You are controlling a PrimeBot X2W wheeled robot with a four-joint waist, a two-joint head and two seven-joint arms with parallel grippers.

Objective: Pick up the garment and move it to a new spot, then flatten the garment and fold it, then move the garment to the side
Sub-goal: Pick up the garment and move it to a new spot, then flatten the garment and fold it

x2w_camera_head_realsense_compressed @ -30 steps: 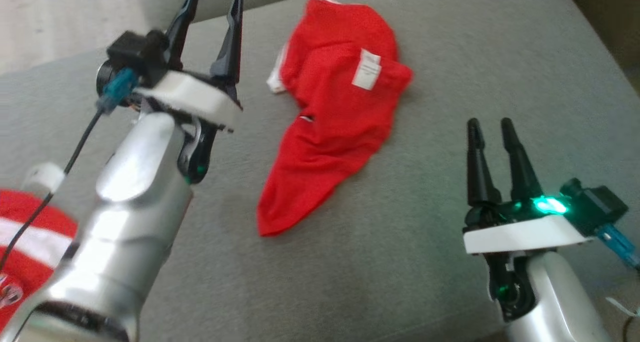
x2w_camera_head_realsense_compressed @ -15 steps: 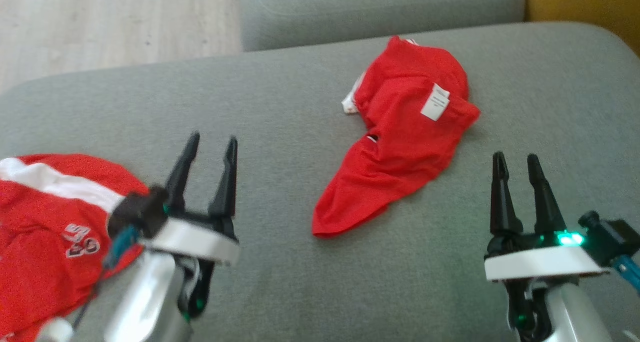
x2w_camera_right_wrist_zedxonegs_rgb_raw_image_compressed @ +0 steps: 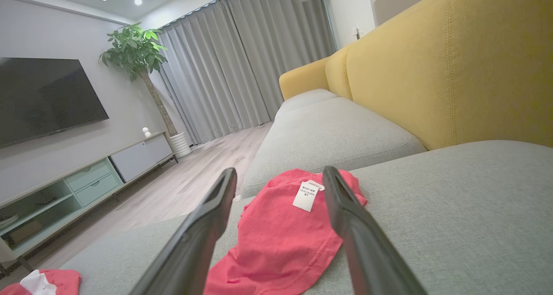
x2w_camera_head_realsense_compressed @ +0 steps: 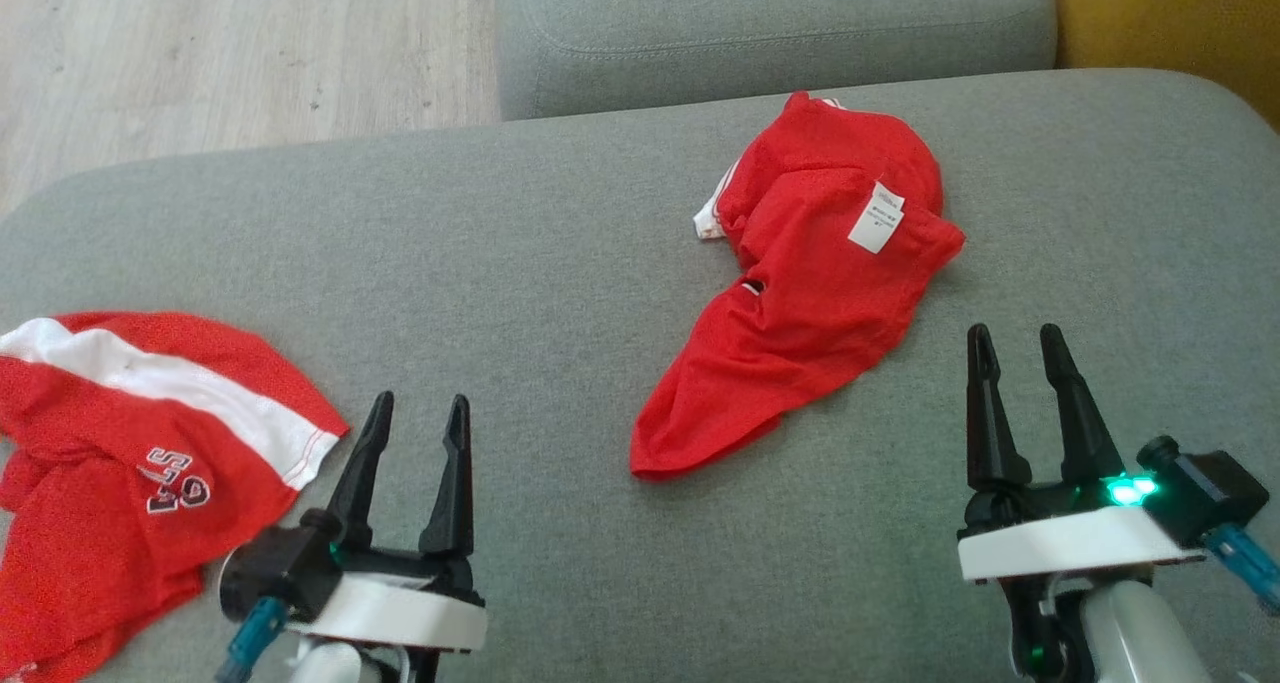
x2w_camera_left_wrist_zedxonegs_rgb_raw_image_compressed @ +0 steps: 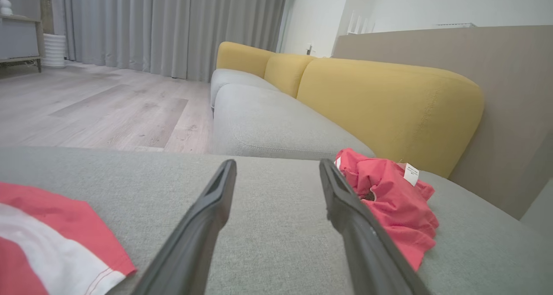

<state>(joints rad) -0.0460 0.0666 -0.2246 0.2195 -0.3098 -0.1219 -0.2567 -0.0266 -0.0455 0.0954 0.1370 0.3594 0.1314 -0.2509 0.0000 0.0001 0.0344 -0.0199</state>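
Note:
A crumpled red garment with a white tag lies on the grey sofa seat, right of centre. My left gripper is open and empty at the lower left, well short of the garment and to its left. My right gripper is open and empty at the lower right, just off the garment's near right edge. The left wrist view has the garment to the right of my open left gripper. From the right wrist, the garment lies straight ahead between the fingers of my right gripper.
A second red garment with a white stripe and lettering lies at the seat's left end, beside my left gripper. Another grey seat cushion sits beyond, with wood floor to its left. A yellow backrest runs along the right.
The head view has swung, bringing more of the striped garment into sight. My left arm has dropped from a raised pose to low at the lower left. Both grippers stayed open.

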